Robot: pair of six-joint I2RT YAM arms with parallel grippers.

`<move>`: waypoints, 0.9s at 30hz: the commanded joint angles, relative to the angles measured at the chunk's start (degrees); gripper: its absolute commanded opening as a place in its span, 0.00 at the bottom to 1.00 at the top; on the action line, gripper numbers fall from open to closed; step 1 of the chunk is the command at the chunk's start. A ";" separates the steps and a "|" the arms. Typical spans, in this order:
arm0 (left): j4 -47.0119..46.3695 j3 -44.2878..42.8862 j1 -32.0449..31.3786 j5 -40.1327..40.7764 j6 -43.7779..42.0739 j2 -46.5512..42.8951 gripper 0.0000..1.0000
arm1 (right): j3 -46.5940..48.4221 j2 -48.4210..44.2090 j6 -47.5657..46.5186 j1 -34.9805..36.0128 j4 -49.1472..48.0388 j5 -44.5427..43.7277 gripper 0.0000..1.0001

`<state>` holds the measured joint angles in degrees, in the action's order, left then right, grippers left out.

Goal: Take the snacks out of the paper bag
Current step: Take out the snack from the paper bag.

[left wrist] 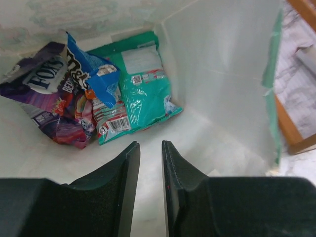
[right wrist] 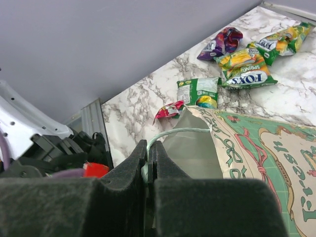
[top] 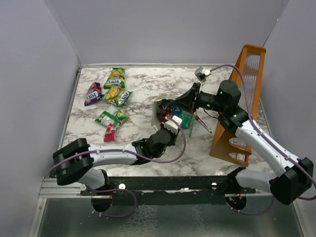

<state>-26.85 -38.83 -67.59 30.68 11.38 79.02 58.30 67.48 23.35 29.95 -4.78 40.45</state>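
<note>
Marble table (top: 145, 130), grey walls. L to R: several snacks (top: 112, 96) lay out at far L. L gripper (left wrist: 150, 148), jaws a slit apart and empty, sat inside paper bag (left wrist: 222, 74), w/ teal packet (left wrist: 143, 94) just ahead. R gripper (right wrist: 148, 150) was clamped on loop handle (right wrist: 180, 130). Best approach: widen jaws, straddle one packet edge.

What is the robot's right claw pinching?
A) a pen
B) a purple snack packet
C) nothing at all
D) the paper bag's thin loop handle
D: the right wrist view shows the right gripper shut on the thin loop handle of the paper bag.
</note>
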 commanded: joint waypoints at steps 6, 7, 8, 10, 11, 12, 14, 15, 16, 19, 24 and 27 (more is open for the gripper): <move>-16.56 0.54 2.56 5.07 -1.10 9.54 0.27 | 0.11 -1.78 2.10 0.37 -3.50 3.33 0.02; -18.90 0.95 3.05 4.71 -1.62 10.40 0.30 | -0.05 -1.82 2.31 0.37 -3.67 3.47 0.01; -21.02 1.17 3.45 4.71 -2.20 11.20 0.35 | -0.15 -1.91 2.38 0.37 -3.74 3.45 0.01; -23.93 0.65 4.38 4.76 -3.03 13.14 0.44 | -0.14 -2.08 2.50 0.37 -3.85 3.41 0.01; -24.79 0.15 4.88 5.12 -3.42 14.22 0.46 | -0.09 -2.16 2.53 0.37 -3.72 3.48 0.01; -25.59 -0.44 5.42 5.47 -3.72 15.35 0.48 | -0.12 -2.25 2.59 0.37 -3.65 3.49 0.01; -26.73 -1.84 6.47 5.31 -4.38 17.41 0.48 | -0.02 -2.47 2.77 0.37 -3.58 3.49 0.01; -27.87 -2.43 6.99 5.15 -5.26 18.57 0.49 | 0.01 -2.52 2.75 0.37 -3.56 3.50 0.01; -29.41 -2.94 7.11 5.06 -6.53 20.46 0.50 | 0.05 -2.61 2.87 0.37 -3.57 3.50 0.01; -33.32 -5.43 7.23 6.50 -10.68 25.42 0.58 | 0.34 -2.70 2.84 0.37 -3.25 3.56 0.02; -38.74 -9.59 8.20 10.25 -17.56 32.88 0.68 | 0.58 -3.16 2.61 0.37 -2.46 3.40 0.01; -38.55 -12.14 9.14 11.61 -20.28 36.11 0.60 | 0.79 -3.42 2.36 0.37 -1.90 3.02 0.01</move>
<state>-60.18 -47.57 -59.94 38.30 -2.66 111.28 58.30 66.06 25.50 29.95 -6.00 42.70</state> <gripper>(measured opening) 0.660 0.026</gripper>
